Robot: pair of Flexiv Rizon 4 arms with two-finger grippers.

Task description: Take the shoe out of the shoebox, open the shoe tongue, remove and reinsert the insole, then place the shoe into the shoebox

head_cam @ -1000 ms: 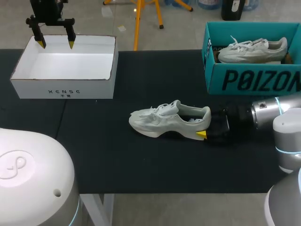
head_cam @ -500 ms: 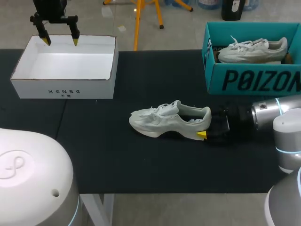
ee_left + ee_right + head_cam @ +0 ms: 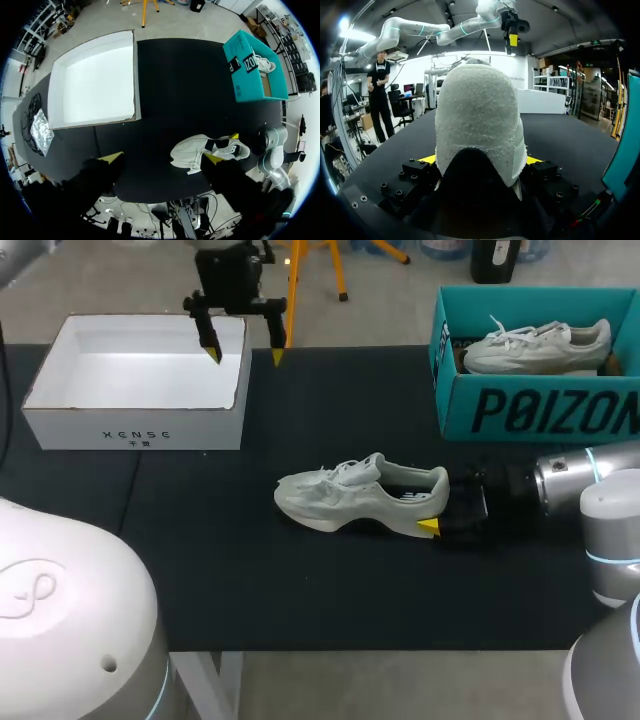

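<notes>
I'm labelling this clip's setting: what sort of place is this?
Likely a robotics lab bench: a black table, the right end effector gripping a shoe, the left end effector over a white shoebox, and a teal shoebox nearby.

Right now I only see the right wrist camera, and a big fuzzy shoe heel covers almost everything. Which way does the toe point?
Observer: The shoe stands on its sole on the black table. Its toe points toward the left arm's side, and its heel is in your right gripper.
Operator: Is anything inside the white box?
Observer: No, the white box is empty.
Operator: Is the other hand holding something?
Observer: No. The left gripper hangs open above the table near that box, with nothing between its fingers.
Operator: Is there another shoe?
Observer: Yes, a second shoe lies in the teal shoebox.
</notes>
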